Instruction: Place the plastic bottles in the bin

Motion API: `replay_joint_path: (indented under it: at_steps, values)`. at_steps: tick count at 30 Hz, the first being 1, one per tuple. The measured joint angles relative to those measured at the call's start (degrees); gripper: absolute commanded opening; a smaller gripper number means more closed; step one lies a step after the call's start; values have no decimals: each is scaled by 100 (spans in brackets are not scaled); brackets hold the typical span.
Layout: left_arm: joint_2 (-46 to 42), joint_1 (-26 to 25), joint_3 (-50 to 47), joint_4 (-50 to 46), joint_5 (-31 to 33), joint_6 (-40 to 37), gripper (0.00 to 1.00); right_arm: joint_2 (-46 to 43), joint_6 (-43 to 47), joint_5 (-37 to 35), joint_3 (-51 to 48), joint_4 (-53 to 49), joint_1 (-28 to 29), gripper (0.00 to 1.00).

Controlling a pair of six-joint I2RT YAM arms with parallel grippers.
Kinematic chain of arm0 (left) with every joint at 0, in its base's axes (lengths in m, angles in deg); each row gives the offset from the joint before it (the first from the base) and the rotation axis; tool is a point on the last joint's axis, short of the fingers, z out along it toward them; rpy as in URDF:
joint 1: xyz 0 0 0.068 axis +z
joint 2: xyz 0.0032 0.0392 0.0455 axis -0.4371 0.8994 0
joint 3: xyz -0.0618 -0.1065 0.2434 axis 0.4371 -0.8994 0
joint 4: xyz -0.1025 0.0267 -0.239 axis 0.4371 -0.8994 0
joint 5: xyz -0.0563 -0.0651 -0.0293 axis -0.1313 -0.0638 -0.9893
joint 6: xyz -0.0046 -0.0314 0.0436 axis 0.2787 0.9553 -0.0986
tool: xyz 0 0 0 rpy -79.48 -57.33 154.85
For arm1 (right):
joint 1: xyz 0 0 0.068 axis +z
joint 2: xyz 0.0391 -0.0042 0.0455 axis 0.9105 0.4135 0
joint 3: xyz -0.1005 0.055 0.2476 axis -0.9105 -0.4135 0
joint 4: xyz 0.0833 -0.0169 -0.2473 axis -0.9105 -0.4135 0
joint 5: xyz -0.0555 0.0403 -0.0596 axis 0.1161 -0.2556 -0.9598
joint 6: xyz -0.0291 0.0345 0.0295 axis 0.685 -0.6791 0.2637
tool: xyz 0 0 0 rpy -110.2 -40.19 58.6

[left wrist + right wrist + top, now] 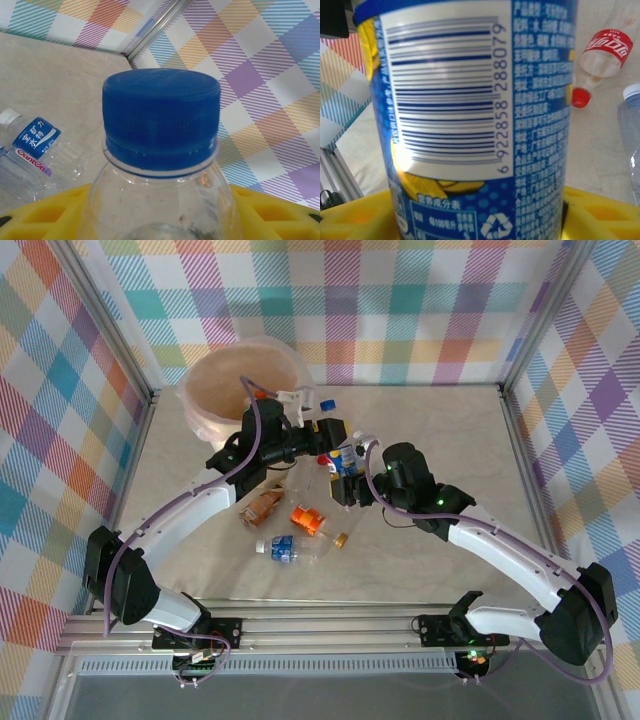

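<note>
A large round cream bin [192, 390], contents unclear, stands far left on the beige table [450, 440] within plaid walls [400, 300]. Near it, a blue-capped, blue-labelled clear plastic bottle [345, 457] sits between the jaws of the left gripper [322, 435] and the right gripper [350, 485]. Whether either grips it cannot be told.

Cream bag-lined bin [225, 375] far left, crushed clear plastic bottles [285, 548] lying scattered near it

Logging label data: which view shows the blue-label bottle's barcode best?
Right wrist: the blue-label bottle is close up, with its barcode bars and digits readable. Top external shows the bottle small between the two arms, print illegible. Left wrist shows a blue-capped clear bottle; whether it's the same one, I can't tell.
</note>
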Motion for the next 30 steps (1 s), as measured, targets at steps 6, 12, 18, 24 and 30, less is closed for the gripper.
replay_joint_path:
  at_steps: [6, 12, 18, 24, 30]
  values:
    - [-2, 0, 0, -7, 35, -66, 46, 0, -2, -66, -9, -2, 0, 100]
    - [-15, 0, 39, -181, 267, -367, 45, -146, 4, -127, -55, -4, 0, 100]
    - [-114, 20, 553, -660, 774, -984, 45, -527, 2, -197, -291, 142, 0, 100]
    - [-214, 382, 1421, -925, 1043, -1556, 45, -863, 2, -219, -490, 313, 0, 100]
    - [-208, 1045, 2275, -1137, 1261, -2057, 44, -885, 2, -243, -503, 389, 0, 100]
